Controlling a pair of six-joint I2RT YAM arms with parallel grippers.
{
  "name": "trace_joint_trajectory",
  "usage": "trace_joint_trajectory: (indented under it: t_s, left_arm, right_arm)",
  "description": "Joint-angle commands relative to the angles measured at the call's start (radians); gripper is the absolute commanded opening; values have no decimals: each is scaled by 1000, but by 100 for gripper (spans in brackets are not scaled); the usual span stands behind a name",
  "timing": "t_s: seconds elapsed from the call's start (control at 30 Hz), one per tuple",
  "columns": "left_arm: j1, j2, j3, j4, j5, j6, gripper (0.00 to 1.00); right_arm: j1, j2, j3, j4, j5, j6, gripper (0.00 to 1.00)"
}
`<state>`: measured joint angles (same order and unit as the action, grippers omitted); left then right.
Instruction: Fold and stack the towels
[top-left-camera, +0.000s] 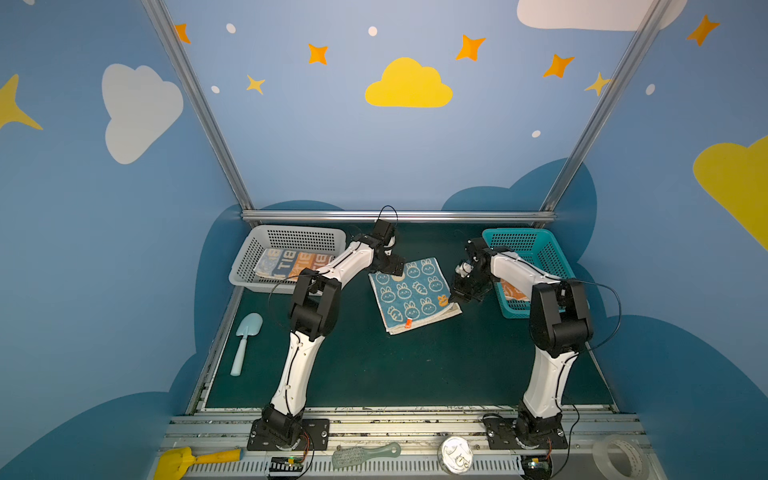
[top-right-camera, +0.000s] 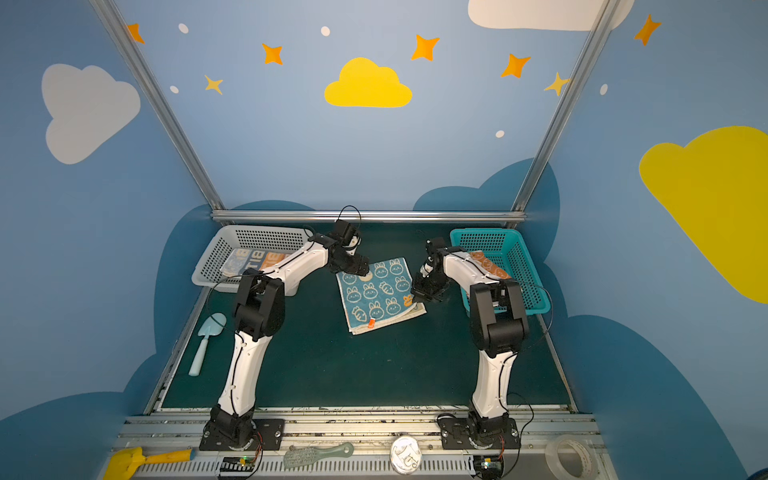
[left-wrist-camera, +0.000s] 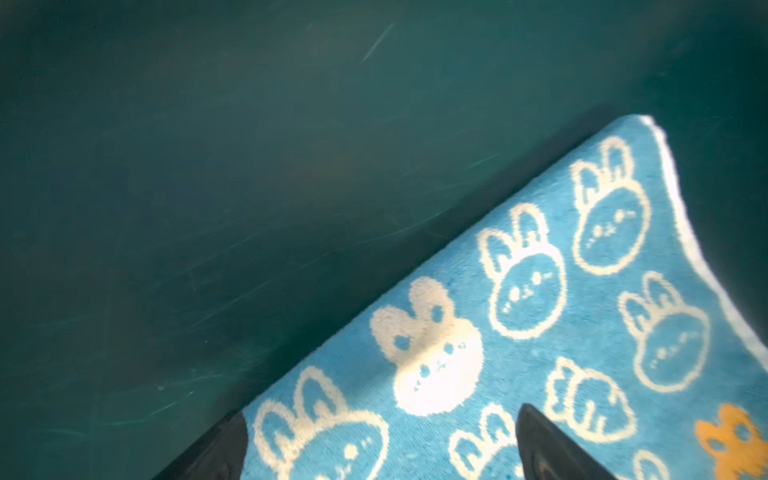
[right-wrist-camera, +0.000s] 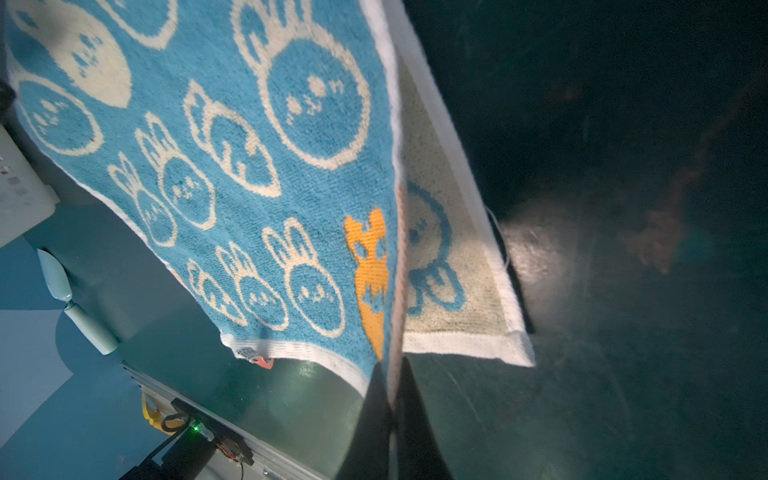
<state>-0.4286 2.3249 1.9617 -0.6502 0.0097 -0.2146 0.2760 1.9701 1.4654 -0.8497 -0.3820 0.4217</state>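
Yellow scoop (top-left-camera: 195, 459) nearest, open mat (top-left-camera: 415, 374) beyond — right gripper (top-left-camera: 454, 297) clenched on the right edge of the blue towel (top-left-camera: 409, 291), left gripper (left-wrist-camera: 380, 415) spread over its far-left corner, white basket (top-left-camera: 249, 257) and teal basket (top-left-camera: 548, 253) flanking.

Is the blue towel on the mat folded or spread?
Folded: a second, cream layer peeks out under the blue towel along its edge.

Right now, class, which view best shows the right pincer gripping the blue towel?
Right wrist view: right pincer shut on blue towel edge, close up. Both top views show it small; left wrist view misses it.
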Motion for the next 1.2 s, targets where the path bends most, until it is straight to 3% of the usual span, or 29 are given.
trace_joint_trajectory:
  t_s: [0.0, 0.67, 1.17]
  left_arm:
    - [12, 0, -20, 9, 45, -21, 100]
    - [23, 3, -135, 63, 53, -40, 100]
    - [26, 4, -170, 78, 47, -28, 100]
  right_arm:
    - [-9, -30, 25, -26, -7, -8, 0]
    - [-53, -53, 107, -78, -9, -19, 0]
    - [-90, 27, 112, -67, -56, -23, 2]
